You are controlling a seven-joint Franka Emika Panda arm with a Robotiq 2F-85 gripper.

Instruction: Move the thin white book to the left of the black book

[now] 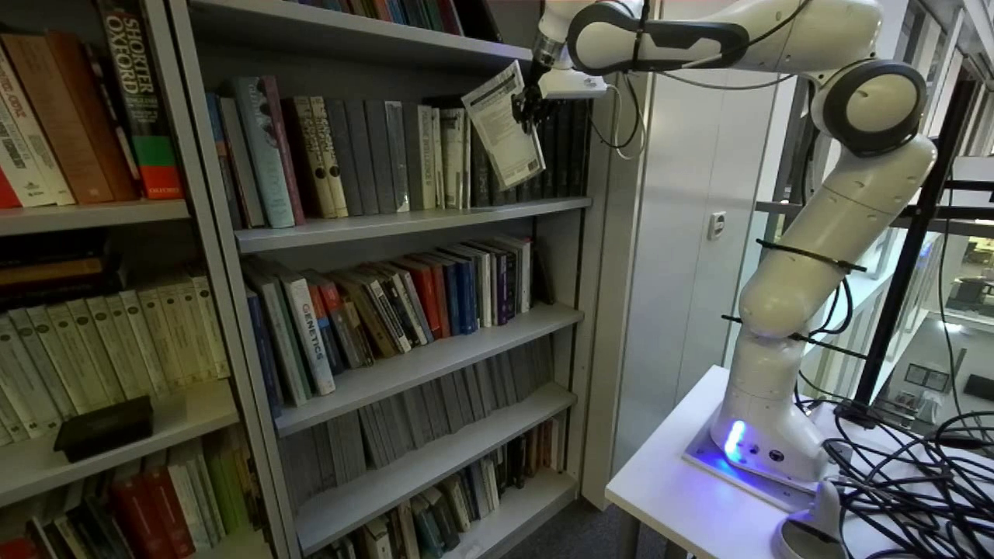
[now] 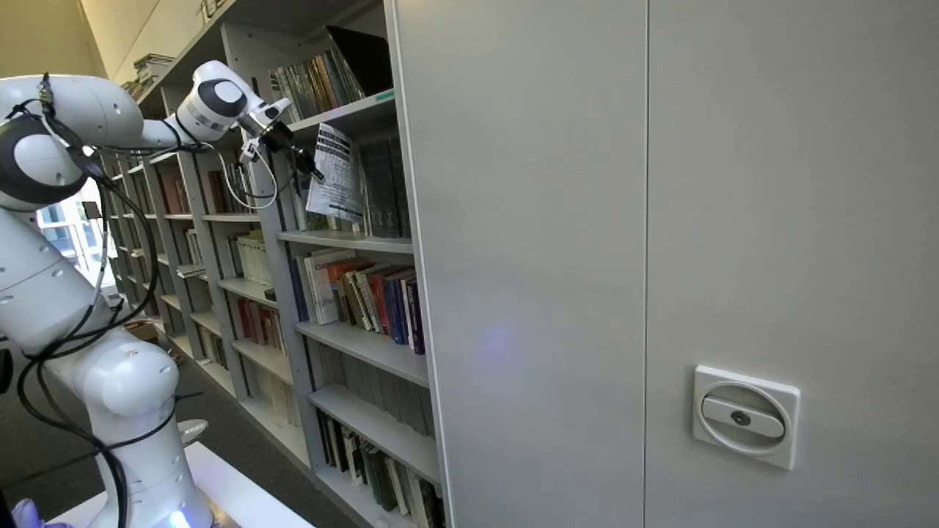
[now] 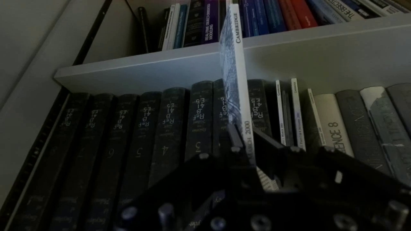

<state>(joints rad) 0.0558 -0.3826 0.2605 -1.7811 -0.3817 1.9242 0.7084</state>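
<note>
The thin white book hangs tilted in the air before the second-from-top visible shelf, its printed cover also facing the camera in an exterior view. My gripper is shut on it, one finger on each side near the spine's end. In the wrist view, the book shows its narrow white spine edge-on between the fingertips. Behind it stands a row of several numbered black books, upright on the shelf; which is the task's black book I cannot tell. The held book covers part of that row.
Slim white-spined issues and thicker grey volumes stand beside the black row. The shelf board runs beneath them, and another board lies above. A cabinet side panel borders the shelf's end.
</note>
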